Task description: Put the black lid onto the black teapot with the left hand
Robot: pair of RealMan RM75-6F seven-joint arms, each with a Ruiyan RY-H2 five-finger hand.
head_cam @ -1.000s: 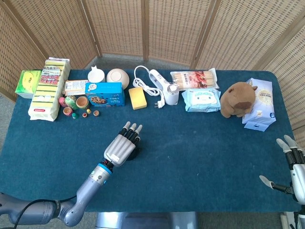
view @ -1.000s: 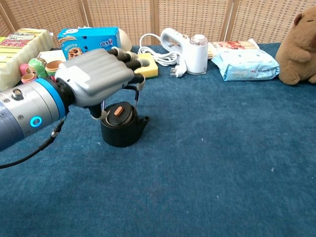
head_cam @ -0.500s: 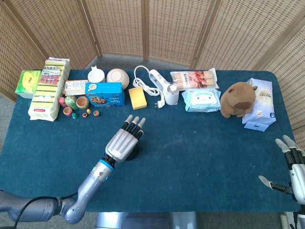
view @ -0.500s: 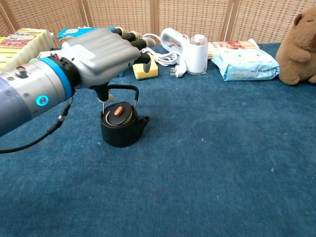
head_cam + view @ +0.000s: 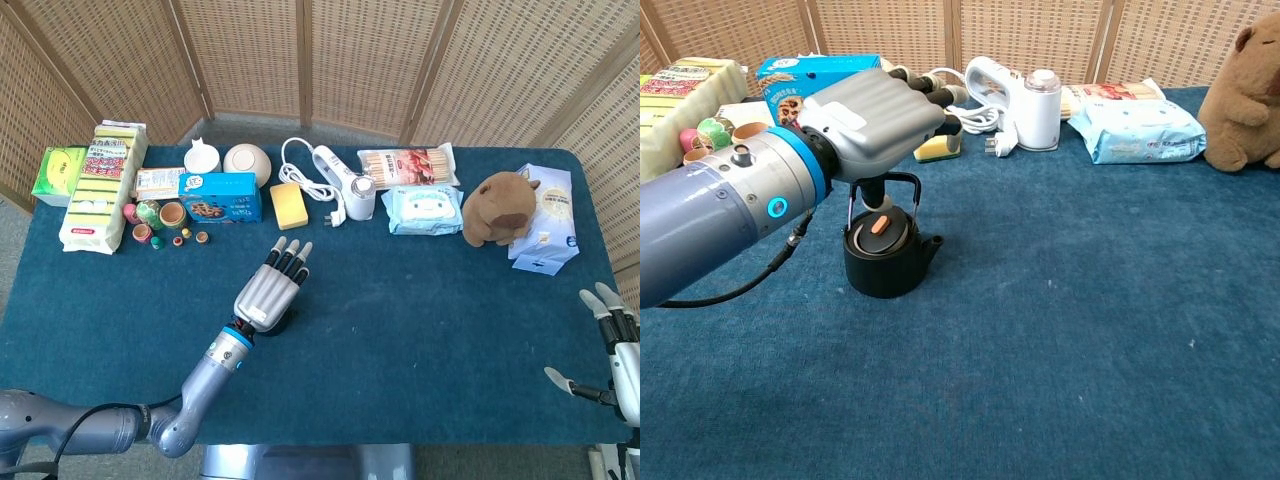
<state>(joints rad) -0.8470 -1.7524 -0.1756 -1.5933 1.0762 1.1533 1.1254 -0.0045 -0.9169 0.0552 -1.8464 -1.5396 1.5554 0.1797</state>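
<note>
Blue tabletop (image 5: pixel 1090 330): black lid (image 5: pixel 878 226) sits on black teapot (image 5: pixel 885 260); left robot hand (image 5: pixel 875 105) above, fingers spread, empty, should press the lid down with the thumb.

My left robot hand (image 5: pixel 878 108) has a ribbed silver-grey shell and dark fingers; a blue ring, a small lit blue circle and a black cable mark my grey forearm.

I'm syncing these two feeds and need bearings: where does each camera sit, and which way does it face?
Head view: high above the near edge, looking steeply down on the blue table; shows the left hand and the right hand.
Chest view: well above the table, looking down at a slant, facing the far screens; shows only the left hand above the black teapot.
Shared: left hand, teapot, plush toy.
</note>
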